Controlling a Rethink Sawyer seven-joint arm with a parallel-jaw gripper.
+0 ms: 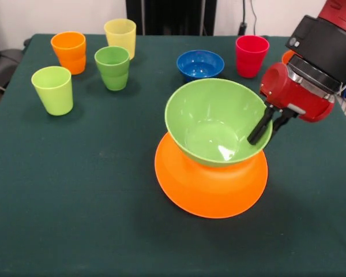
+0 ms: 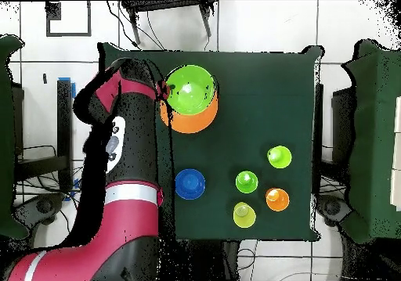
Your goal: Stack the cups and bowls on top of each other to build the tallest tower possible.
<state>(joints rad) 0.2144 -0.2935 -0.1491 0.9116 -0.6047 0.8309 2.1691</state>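
Note:
A large light green bowl [image 1: 210, 124] [image 2: 190, 88] is held upright just over the very large orange bowl [image 1: 210, 184] [image 2: 188, 121], which lies upside down; this is the tower's base. My gripper [image 1: 260, 135] [image 2: 164, 90] is at the green bowl's right rim, one finger [image 1: 258, 128] inside and the other outside, shut on the rim. Standing apart at the far side are the orange cup [image 1: 69, 52], pale yellow cup [image 1: 120, 36], green cup [image 1: 112, 67], lime cup [image 1: 52, 89], red-pink cup [image 1: 251, 55] and small blue bowl [image 1: 200, 63]. The purple bowl is out of view.
A sliver of the small red-orange bowl [image 1: 287, 56] shows behind my arm [image 1: 317, 63]. The dark green table [image 1: 75, 202] has open cloth at the near side and left of the tower. Chairs stand beyond the table's sides in the overhead view.

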